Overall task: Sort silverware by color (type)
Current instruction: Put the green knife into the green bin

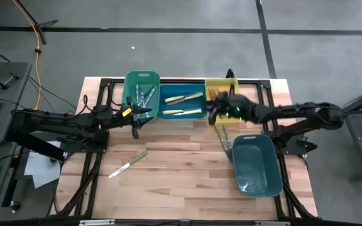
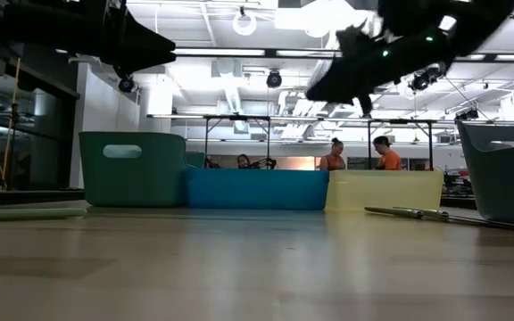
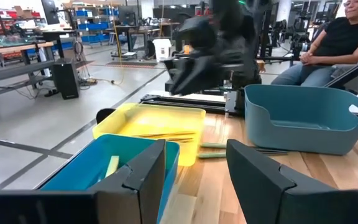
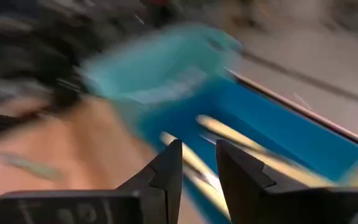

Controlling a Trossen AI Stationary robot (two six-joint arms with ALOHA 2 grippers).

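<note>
My right tool (image 1: 213,108) hangs over the yellow bin (image 1: 222,85), fingers a little apart and empty. My left tool (image 1: 135,119) waits, spread and empty, beside the green bin (image 1: 131,81). Silverware: yellow-handled pieces (image 1: 184,98) in the blue bin (image 1: 168,89), one green-handled knife (image 1: 128,164) loose on the counter (image 1: 181,163).

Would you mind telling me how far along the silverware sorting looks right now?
Partly done. Utensils already lie in the green bin, the blue bin and the yellow bin. Nothing is visibly in hand: the right gripper is beside the yellow bin with nothing seen between its fingers, and the left gripper hangs open by the green bin. Left: a green-handled knife on the table and utensils beside the grey-blue bin.
</note>
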